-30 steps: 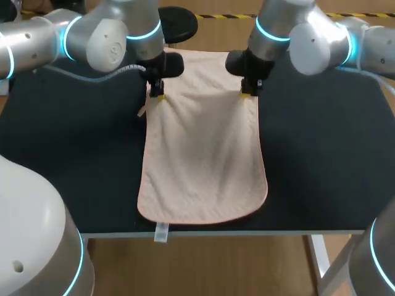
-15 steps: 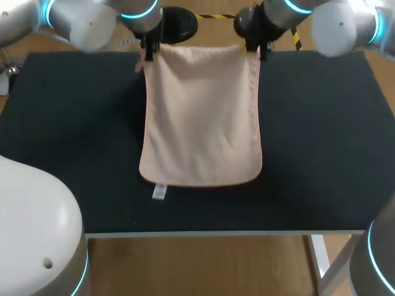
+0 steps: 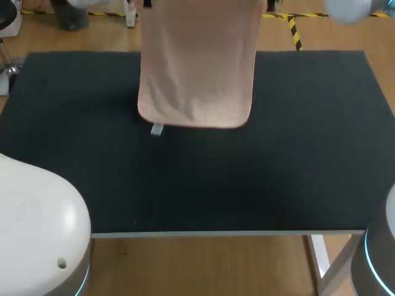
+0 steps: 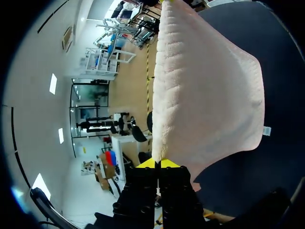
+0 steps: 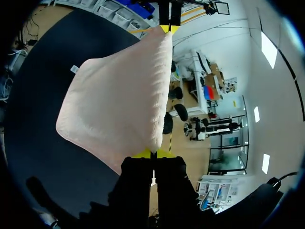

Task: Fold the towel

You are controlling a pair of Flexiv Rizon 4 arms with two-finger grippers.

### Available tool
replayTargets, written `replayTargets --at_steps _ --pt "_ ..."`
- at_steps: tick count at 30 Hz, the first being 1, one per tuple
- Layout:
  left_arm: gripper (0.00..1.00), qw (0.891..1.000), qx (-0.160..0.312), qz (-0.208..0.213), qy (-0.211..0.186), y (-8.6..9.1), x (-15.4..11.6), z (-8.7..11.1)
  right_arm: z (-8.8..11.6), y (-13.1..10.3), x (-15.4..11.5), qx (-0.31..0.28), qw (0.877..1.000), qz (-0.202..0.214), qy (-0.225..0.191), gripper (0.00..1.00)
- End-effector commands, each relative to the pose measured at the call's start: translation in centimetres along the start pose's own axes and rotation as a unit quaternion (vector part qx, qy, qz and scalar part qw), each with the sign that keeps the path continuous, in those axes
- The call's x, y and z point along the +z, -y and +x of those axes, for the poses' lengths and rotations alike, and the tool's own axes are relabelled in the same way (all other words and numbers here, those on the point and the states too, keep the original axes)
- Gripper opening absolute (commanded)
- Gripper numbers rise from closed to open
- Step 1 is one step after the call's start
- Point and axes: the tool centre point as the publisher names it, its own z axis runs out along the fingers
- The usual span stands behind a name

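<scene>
A pale peach towel [image 3: 196,68] hung over the far half of a matte black tabletop [image 3: 259,185]. It was held up by its two upper corners, and its top edge was stretched taut between them. The cloth looked soft and plush, and the wrist views showed fine ribbed rows running across its nap. It fell as a tall, nearly flat sheet with gentle lengthwise folds, and ended in a curved lower edge with rounded corners. A thin, slightly darker trim ran along the border. A small white label [image 3: 157,129] dangled from the lower corner on the left arm's side. Whether the lower edge touched the tabletop could not be told.

The left claw [image 4: 157,163] had its yellow tips pressed close together, pinching one upper corner of the towel, and the cloth spread away from it. The right claw [image 5: 152,153] was likewise clamped narrow on the other upper corner. The tabletop surface was dark and finely grained, like a mat.
</scene>
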Motion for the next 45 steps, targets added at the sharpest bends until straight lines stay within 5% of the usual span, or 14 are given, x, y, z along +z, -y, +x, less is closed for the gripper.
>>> replayTargets --at_steps 1,7,12,22,31,37,45 --pt "0.0 1.0 -0.002 -0.017 0.014 0.2 -1.8 -1.8 -2.9 -0.2 -1.3 -0.002 1.0 0.002 0.018 0.0" --pt "0.0 0.999 -0.003 -0.018 0.041 0.4 -2.6 -4.5 -6.2 -0.6 -2.4 -0.004 0.998 -0.001 0.06 0.0" --pt "0.0 0.999 0.009 -0.021 0.041 0.9 -2.9 -4.4 -5.3 -0.5 -2.6 -0.005 0.998 -0.002 0.059 0.0" --pt "0.0 0.999 -0.011 0.012 -0.05 1.7 -2.5 5.6 3.8 -0.4 -2.5 0.004 1.0 -0.012 -0.027 0.0" --pt "0.0 0.994 -0.032 0.026 -0.105 2.4 -6.4 14.7 12.6 -2.1 -4.8 0.029 0.995 -0.041 -0.081 0.0" --pt "0.0 0.988 -0.04 0.032 -0.147 3.1 -7.3 19.5 16.3 -2.0 -4.9 0.042 0.992 -0.039 -0.109 0.0" --pt "0.0 0.974 -0.06 0.03 -0.217 3.2 -3.7 23.5 20.2 -1.0 -1.9 0.072 0.984 -0.016 -0.16 0.0"
